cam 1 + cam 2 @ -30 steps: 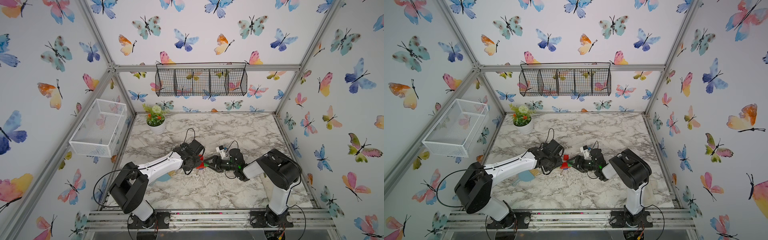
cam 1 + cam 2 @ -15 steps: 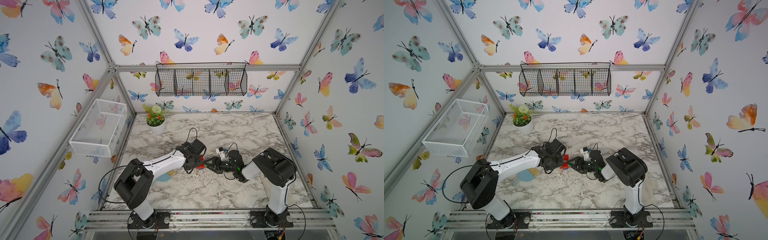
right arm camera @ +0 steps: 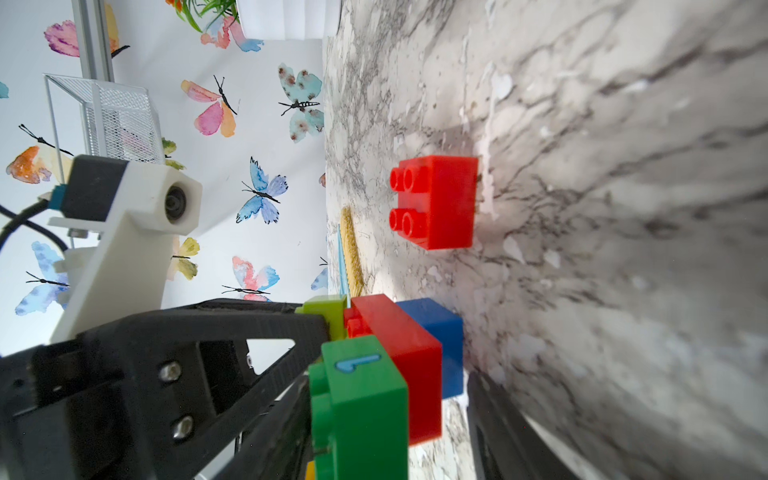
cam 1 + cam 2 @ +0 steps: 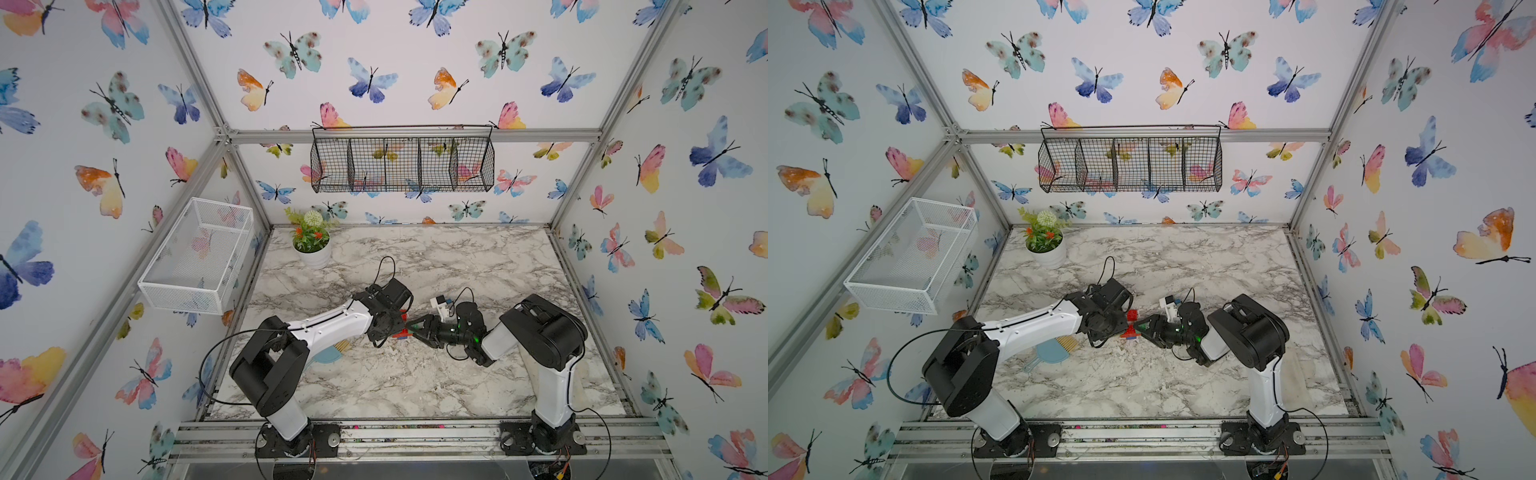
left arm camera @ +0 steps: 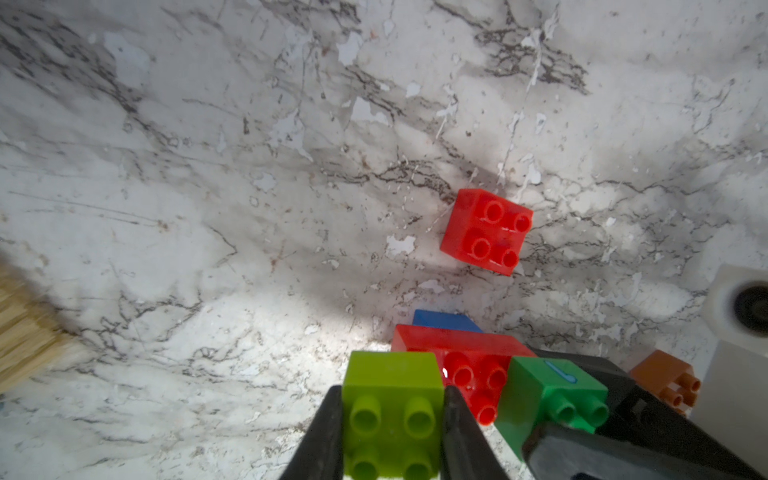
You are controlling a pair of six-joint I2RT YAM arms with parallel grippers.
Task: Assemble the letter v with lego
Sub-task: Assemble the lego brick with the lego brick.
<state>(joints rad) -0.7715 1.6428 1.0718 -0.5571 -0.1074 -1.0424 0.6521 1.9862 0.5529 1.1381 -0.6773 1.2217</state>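
Lime brick (image 5: 390,374), at the lower centre of the left wrist view, is pinched side to side by the left gripper (image 5: 392,392), whose fingers (image 5: 324,436) press flat on two opposite walls. It sits on one end of the long red brick (image 5: 453,349), which rests across the blue brick (image 5: 442,321) on the marble table (image 5: 208,166). The green brick (image 5: 548,390) occupies the other end. This lego stack, the partly built letter v (image 3: 399,353), lies at the lower middle of both wrist views and between the two arms in both top views. The right gripper (image 3: 392,374) stands spread about the green and long red bricks, one finger over the studs, the other on the table side with a gap showing. A loose red square brick (image 5: 486,230) lies apart, right of centre, and the orange brick (image 5: 665,382) lies near the right edge. To seat the green brick well, the lime-side grip should act as an anchor while the right fingers close squarely along the stud axis, without twisting the red off the blue.
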